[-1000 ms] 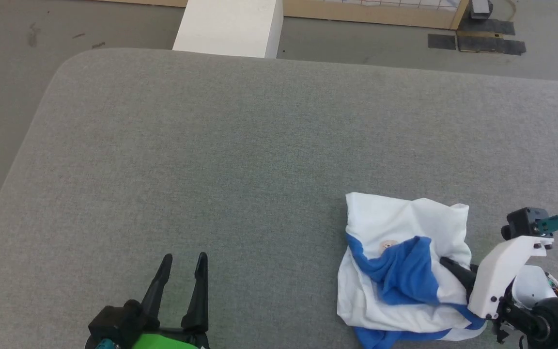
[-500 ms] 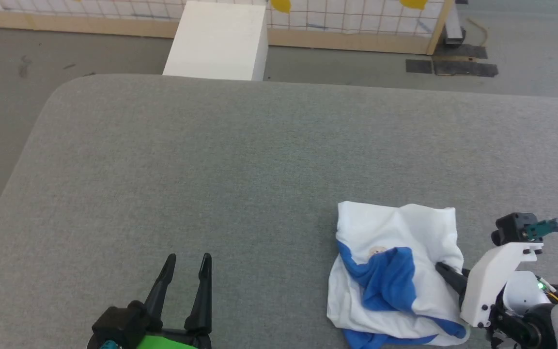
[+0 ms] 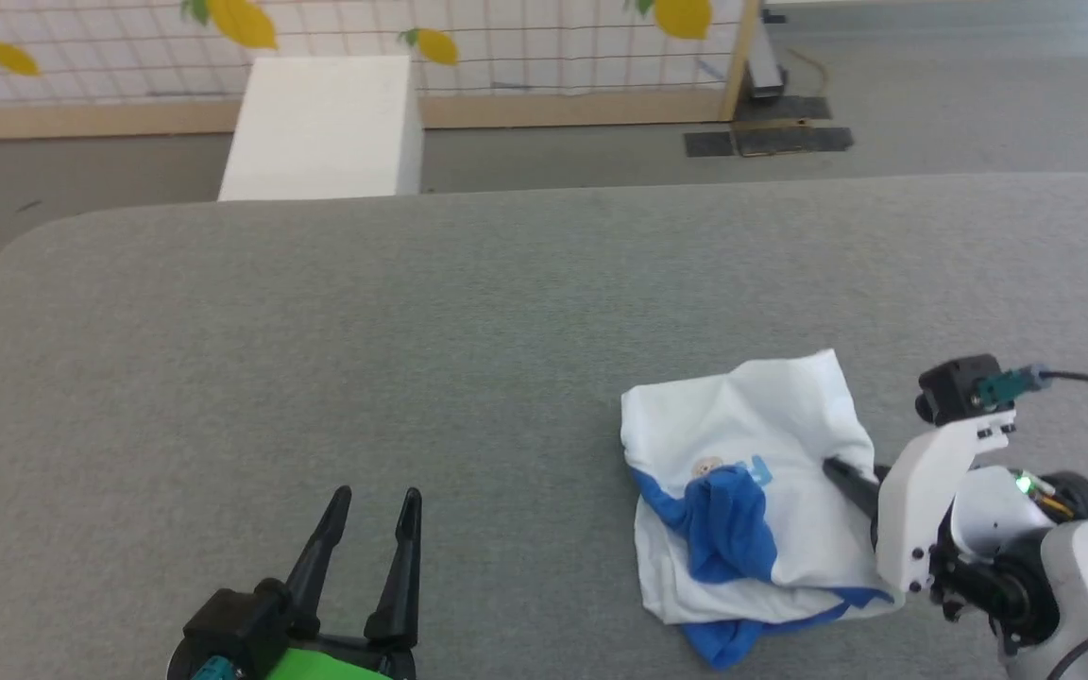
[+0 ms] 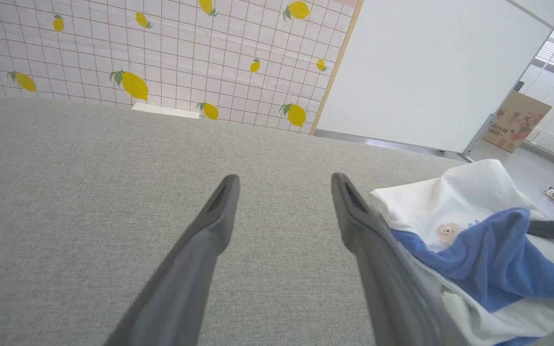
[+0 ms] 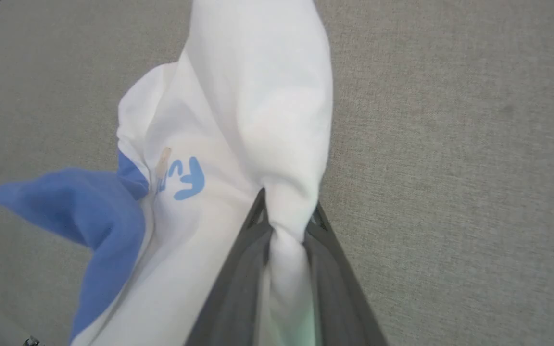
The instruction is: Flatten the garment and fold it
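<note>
The garment (image 3: 761,463) lies crumpled on the grey table's right front part, white body on top with a blue sleeve (image 3: 728,529) bunched over it. My right gripper (image 3: 837,467) reaches in from the right and is shut on a fold of its white cloth; in the right wrist view the garment (image 5: 258,120) rises in a ridge pinched at the right gripper (image 5: 286,216). My left gripper (image 3: 376,499) is open above the table near the front edge, well left of the shirt. The left wrist view has the left gripper (image 4: 284,185) with bare table between its fingers and the garment (image 4: 474,230) to its right.
The grey padded table (image 3: 412,331) has a rounded far-left corner. A white box (image 3: 317,127) stands on the floor beyond its far edge. A lemon-patterned grid screen (image 3: 506,38) with a wooden base closes off the back. Dark mats (image 3: 771,140) lie on the floor at the far right.
The camera has tilted up and turned, shifting the whole picture. My right gripper has closed on the white cloth and drawn it up, bunching the shirt. The left gripper stays open.
</note>
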`<state>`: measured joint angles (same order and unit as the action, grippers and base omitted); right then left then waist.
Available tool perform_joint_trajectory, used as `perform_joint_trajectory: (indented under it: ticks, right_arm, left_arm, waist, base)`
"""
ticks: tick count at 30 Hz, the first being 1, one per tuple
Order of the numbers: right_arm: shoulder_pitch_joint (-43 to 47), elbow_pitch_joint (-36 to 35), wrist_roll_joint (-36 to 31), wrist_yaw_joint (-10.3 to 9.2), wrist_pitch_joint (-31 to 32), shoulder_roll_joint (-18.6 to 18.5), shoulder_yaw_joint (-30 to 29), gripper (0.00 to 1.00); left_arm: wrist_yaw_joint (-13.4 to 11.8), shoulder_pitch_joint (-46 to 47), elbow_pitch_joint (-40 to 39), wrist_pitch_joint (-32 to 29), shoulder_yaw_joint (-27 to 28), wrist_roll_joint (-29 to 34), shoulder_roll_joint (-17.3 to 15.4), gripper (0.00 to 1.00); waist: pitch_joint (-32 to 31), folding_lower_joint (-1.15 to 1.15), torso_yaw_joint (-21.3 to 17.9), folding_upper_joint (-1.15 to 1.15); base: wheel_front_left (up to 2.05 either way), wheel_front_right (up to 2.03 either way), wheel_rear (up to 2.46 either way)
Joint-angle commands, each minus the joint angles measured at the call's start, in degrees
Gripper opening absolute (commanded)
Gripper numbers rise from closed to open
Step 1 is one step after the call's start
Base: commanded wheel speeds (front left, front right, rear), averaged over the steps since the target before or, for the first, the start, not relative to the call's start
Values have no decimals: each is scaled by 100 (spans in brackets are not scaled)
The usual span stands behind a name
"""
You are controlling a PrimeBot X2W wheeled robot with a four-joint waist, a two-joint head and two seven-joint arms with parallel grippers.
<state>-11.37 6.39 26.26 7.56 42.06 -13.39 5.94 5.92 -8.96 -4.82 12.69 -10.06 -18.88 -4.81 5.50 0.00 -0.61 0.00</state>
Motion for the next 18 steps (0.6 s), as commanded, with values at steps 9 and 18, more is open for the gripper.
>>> perform_joint_trajectory:
  ticks: [9, 18]
  right_arm:
    - [-772, 157, 4, -8, -30, -491, 285, 0]
    - [-1462, 311, 45, -8, -224, -844, 393, 0]
  left_arm:
    - [-44, 24, -79, -62, -81, 46, -100, 100]
    - [-59, 269, -140, -132, -126, 83, -204, 100]
  waist:
    - [69, 0, -881, 0]
    - [427, 0, -1426, 0]
  base:
    - [0, 0, 0]
    - [0, 0, 0]
